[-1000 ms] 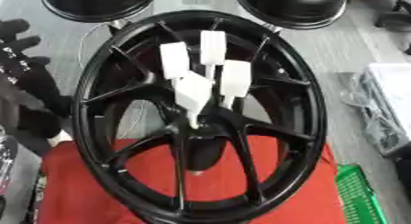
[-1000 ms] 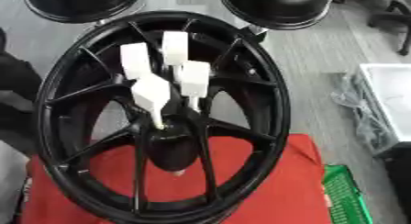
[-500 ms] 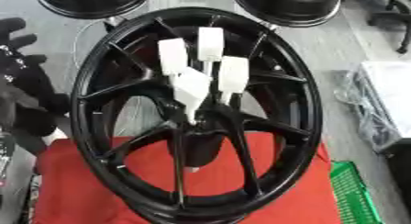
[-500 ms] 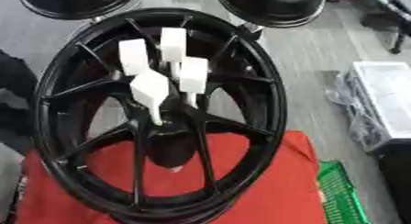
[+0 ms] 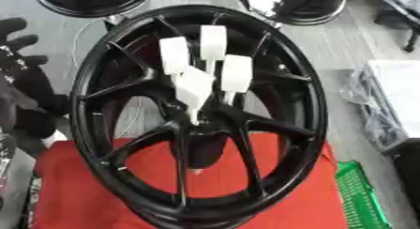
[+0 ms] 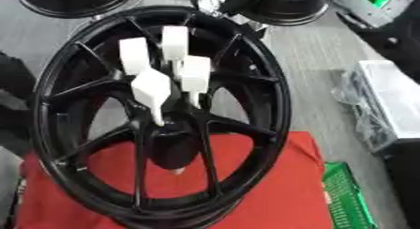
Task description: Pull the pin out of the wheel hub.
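Across the middle of both eye views stands a black wheel hub (image 5: 123, 78), its spoked face turned up toward the camera and its lower rim resting on a red cloth (image 5: 74, 195). Four white pins (image 5: 195, 87) sit in the centre of the wheel hub, their broad white heads clustered close together above the point where the spokes meet; three stand in an arc and the fourth lies in front of them, lower and nearer the camera. At the left edge of the left eye view the left robot hand (image 5: 18, 35) shows, black, with its fingers straight and spread, well apart from the pins and just beside the outer rim. The right robot hand shows at the upper right of the right eye view. Beyond the wheel hub, two dark round objects (image 5: 90, 0) sit at the top edge. To the right lies a white tray (image 6: 393, 101) with a crumpled clear bag (image 6: 361, 110) against it, and a green basket (image 6: 348, 200) sits at the lower right beside the red cloth.
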